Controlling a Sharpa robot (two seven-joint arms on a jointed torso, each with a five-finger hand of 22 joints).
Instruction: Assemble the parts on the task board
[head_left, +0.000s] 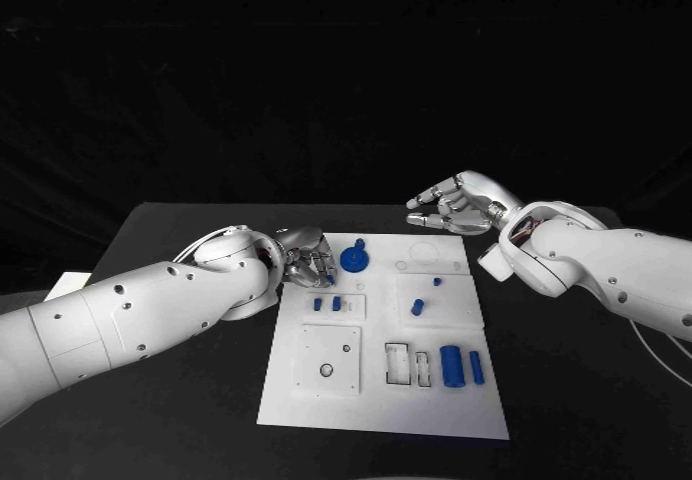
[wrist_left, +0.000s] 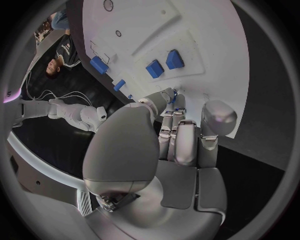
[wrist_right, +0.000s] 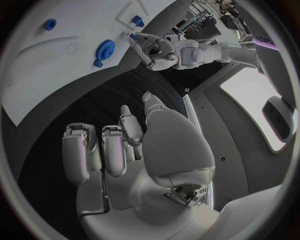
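No readable labels or writing anywhere that I can make out, just the white task board (head_left: 382, 400) flat in the middle of the black worktop (head_left: 173, 225) with small blue parts on it: a blue gear (head_left: 355, 263) near the far left corner, a blue cylinder (head_left: 451, 364) near the front edge, and some little blue blocks (head_left: 327, 303) between. The left robot hand (head_left: 304, 255) sits at the board's far left corner right beside the gear, fingers curled above the board; can't tell if it's got anything. The right robot hand (head_left: 454, 203) hovers beyond the board's far right corner, fingers loosely spread and holding nothing.
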